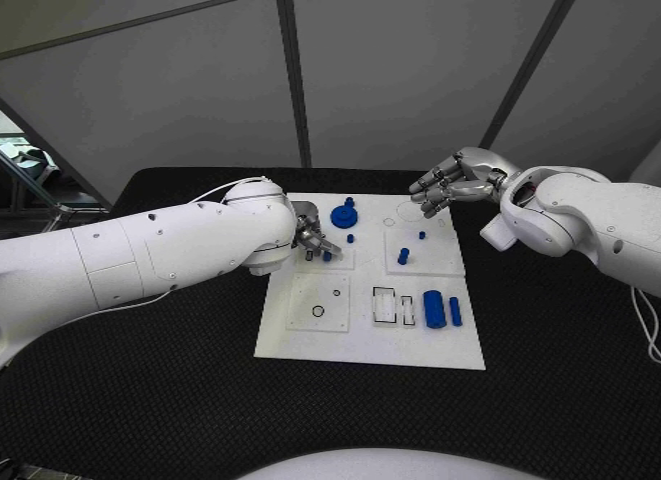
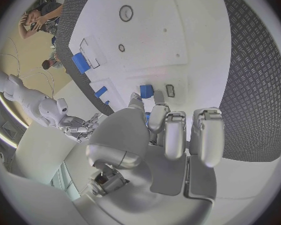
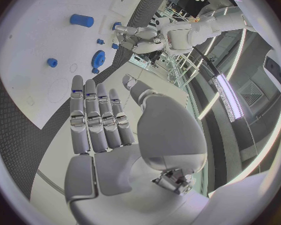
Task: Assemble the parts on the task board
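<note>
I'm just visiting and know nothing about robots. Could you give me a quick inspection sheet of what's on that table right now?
Surface: black table with a textured mat.
Job's things: white task board in the middle; blue gear near its far edge, a large blue cylinder and slim blue bar nearer the robot, a small blue peg between.
Clutter: nothing seen.
Robot hands: left robot hand down at the board by a small blue part, contact unclear; right robot hand raised over the far right corner, fingers partly curled, holding nothing.
Cables: white cable hanging by the right arm.
Surroundings: grey wall panels behind.
</note>
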You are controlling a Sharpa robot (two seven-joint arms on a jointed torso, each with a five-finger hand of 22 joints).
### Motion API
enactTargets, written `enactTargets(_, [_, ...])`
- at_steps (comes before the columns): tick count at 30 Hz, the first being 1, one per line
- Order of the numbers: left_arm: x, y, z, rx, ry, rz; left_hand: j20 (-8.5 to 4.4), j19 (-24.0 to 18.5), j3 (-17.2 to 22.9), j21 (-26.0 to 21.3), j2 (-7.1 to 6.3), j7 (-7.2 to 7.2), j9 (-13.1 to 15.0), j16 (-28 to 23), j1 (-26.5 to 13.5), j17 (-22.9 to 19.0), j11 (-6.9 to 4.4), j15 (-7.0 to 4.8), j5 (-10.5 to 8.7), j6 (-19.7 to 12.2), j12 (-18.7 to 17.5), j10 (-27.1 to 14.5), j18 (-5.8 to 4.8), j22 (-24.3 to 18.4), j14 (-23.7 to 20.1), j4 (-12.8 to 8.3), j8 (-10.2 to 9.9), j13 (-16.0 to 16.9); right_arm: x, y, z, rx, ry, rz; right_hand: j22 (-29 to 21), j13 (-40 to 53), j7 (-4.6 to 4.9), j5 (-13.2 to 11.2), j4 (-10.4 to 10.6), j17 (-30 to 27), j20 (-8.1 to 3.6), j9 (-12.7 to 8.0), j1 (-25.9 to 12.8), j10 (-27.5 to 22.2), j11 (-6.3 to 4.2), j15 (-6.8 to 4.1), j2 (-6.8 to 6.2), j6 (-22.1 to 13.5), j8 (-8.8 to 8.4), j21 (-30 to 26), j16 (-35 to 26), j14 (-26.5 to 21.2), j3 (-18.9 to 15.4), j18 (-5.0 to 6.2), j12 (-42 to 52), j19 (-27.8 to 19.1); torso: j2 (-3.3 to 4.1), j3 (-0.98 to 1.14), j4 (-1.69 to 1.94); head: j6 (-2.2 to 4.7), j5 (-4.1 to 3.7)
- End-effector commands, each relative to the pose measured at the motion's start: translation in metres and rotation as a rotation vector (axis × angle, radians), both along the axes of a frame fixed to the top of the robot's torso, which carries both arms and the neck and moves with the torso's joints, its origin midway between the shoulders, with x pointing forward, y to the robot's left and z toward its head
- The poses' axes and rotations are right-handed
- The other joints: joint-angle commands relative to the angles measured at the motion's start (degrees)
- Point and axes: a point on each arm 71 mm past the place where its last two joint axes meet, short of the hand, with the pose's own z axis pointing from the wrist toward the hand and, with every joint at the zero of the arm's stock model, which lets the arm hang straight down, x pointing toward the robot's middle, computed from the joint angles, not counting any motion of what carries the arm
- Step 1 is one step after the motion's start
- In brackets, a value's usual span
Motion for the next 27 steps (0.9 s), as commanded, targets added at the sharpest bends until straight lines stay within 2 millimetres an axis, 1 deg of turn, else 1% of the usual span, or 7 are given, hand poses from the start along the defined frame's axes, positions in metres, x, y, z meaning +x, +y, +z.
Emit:
enactTargets(1, [-0.0009,-0.0005,-0.0017,0.011,0.013,-0.001,-0.43,4.50,0.32,0.33,-0.46,-0.02,-0.10,0.13,-0.12,15.04,0.03,-0.26,0.19,0.27,-0.29,-0.37,-2.26,12.47,5.94,0.06,-0.33,-0.10,0.0000,0.0015,0.0013,0.003,-0.002,0.010,-0.06,0.03,0.15,0.29,0.01,-0.06,0.00,0.05,-0.05,-0.37,0.05,0.00,0.35,0.25,-0.03,-0.34,-0.06,-0.40,-0.24,0.19,-0.11,0.41,-0.03,0.04,-0.02,-0.09,0.03])
enactTargets(11, [-0.0027,-0.0033,-0.0021,0.003,0.025,-0.013,-0.43,4.71,0.75,0.69,-0.41,-0.07,-0.34,0.13,0.49,15.04,-0.01,-0.27,0.24,0.64,-0.38,-0.32,-2.38,12.86,5.94,-0.35,-0.62,-0.20,0.0004,0.0027,0.0010,0.002,0.000,0.013,-0.15,0.03,0.18,0.30,0.06,-0.13,0.02,0.03,-0.15,-0.40,0.08,0.02,0.39,0.15,-0.10,-0.45,-0.08,-0.42,-0.33,0.19,-0.12,0.45,-0.06,0.02,0.00,-0.18,-0.06])
enactTargets(13, [-0.0029,-0.0032,-0.0023,0.004,0.028,-0.013,-0.44,4.79,0.70,0.83,-0.51,-0.06,-0.36,0.13,0.42,15.04,0.00,-0.27,0.18,0.73,-0.37,-0.28,-2.43,13.00,5.94,-0.32,-0.63,-0.18,0.0005,0.0026,0.0009,0.002,0.000,0.013,-0.15,0.03,0.18,0.30,0.06,-0.13,0.02,0.03,-0.15,-0.40,0.08,0.02,0.39,0.15,-0.10,-0.45,-0.08,-0.42,-0.33,0.19,-0.12,0.45,-0.06,0.01,0.01,-0.11,-0.21])
enactTargets(19, [-0.0031,-0.0028,-0.0025,0.007,0.032,-0.010,-0.44,4.90,0.47,1.02,-0.83,-0.05,-0.39,0.13,-0.09,15.04,0.00,-0.28,0.11,1.08,-0.33,-0.13,-2.49,13.21,5.94,-0.04,-0.66,-0.13,0.0008,0.0029,0.0007,0.002,0.001,0.014,-0.15,0.03,0.18,0.30,0.06,-0.13,0.02,0.03,-0.15,-0.40,0.08,0.02,0.39,0.15,-0.10,-0.45,-0.08,-0.42,-0.33,0.19,-0.12,0.45,-0.05,0.03,0.01,-0.19,-0.08])
enactTargets(27, [-0.0031,-0.0031,-0.0026,0.009,0.034,-0.010,-0.44,4.93,0.44,1.08,-0.88,-0.06,-0.39,0.13,-0.14,15.04,0.00,-0.28,0.11,1.12,-0.33,-0.12,-2.51,13.27,5.94,-0.01,-0.66,-0.14,0.0010,0.0036,0.0005,0.002,0.002,0.015,-0.15,0.03,0.18,0.30,0.06,-0.13,0.02,0.03,-0.15,-0.40,0.08,0.02,0.39,0.15,-0.10,-0.45,-0.08,-0.42,-0.33,0.19,-0.12,0.45,-0.06,0.02,-0.03,-0.24,-0.09])
